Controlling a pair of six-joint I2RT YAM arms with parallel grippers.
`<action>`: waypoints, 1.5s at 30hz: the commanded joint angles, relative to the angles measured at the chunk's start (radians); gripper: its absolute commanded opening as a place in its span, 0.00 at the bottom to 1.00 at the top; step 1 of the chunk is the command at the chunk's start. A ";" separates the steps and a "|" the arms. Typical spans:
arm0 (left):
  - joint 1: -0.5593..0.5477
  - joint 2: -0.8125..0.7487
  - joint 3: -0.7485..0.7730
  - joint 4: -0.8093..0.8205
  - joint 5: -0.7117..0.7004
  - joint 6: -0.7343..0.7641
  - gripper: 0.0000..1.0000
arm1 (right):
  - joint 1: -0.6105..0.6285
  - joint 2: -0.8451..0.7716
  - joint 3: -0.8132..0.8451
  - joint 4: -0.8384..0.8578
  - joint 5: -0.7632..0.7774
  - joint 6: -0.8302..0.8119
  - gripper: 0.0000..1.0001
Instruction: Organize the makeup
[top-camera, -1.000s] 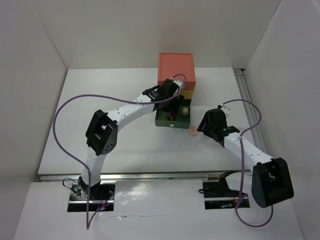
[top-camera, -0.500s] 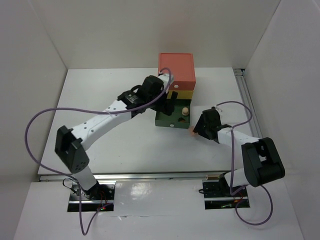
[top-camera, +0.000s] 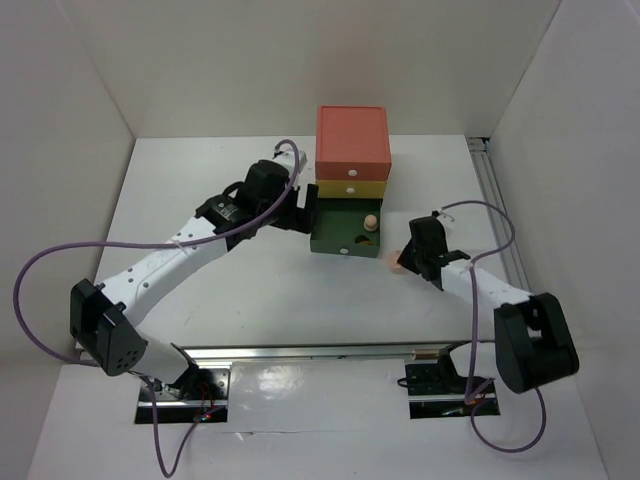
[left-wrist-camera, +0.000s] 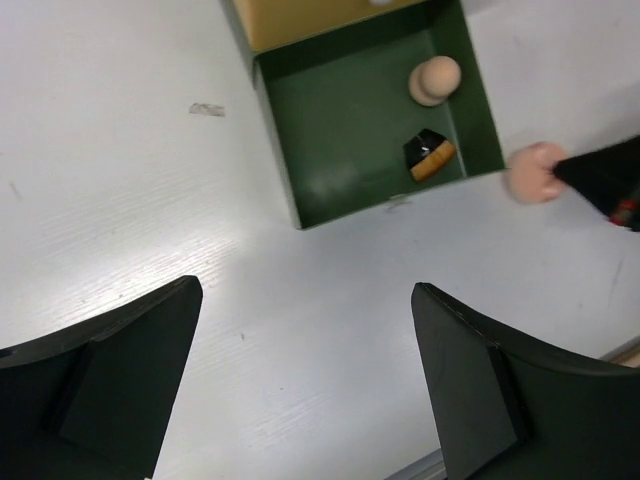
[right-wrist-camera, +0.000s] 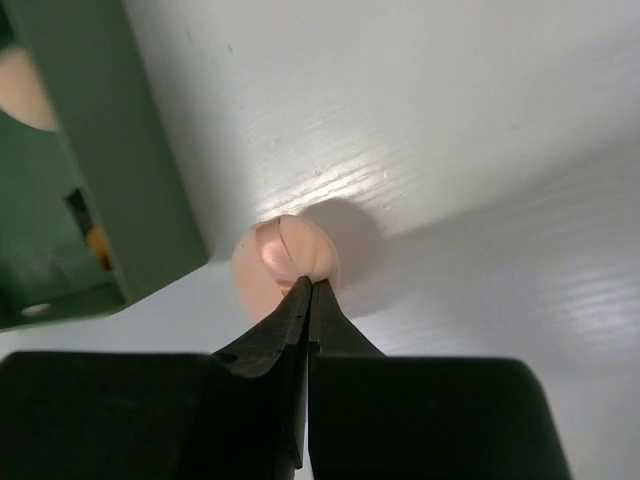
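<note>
Stowed in the drawer (left-wrist-camera: 335, 150) beyond the open left gripper (left-wrist-camera: 305, 360): sponge (left-wrist-camera: 434, 80), brush (left-wrist-camera: 431, 157). Second sponge (right-wrist-camera: 268, 255), outside, is pinched by the closed right gripper (right-wrist-camera: 308, 287).

My left arm (top-camera: 170, 255) lies stretched out long, elbow low at the far left, forearm reaching forward and right. My left gripper (left-wrist-camera: 305, 288) looks down with its fingers (left-wrist-camera: 120, 370) spread wide. My right arm (top-camera: 490, 292) folds at its base and reaches forward-left. My right gripper (right-wrist-camera: 308, 285) sits low, tips pressed together.
</note>
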 joint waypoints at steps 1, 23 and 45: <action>0.045 -0.032 -0.001 0.008 -0.002 -0.025 1.00 | 0.002 -0.172 0.057 -0.127 0.145 -0.025 0.00; 0.205 0.704 0.885 -0.087 0.218 -0.022 1.00 | 0.209 0.227 0.399 0.157 -0.031 -0.212 0.72; 0.205 0.775 0.840 -0.025 0.267 -0.022 0.46 | 0.473 0.188 0.236 0.040 0.125 -0.210 0.39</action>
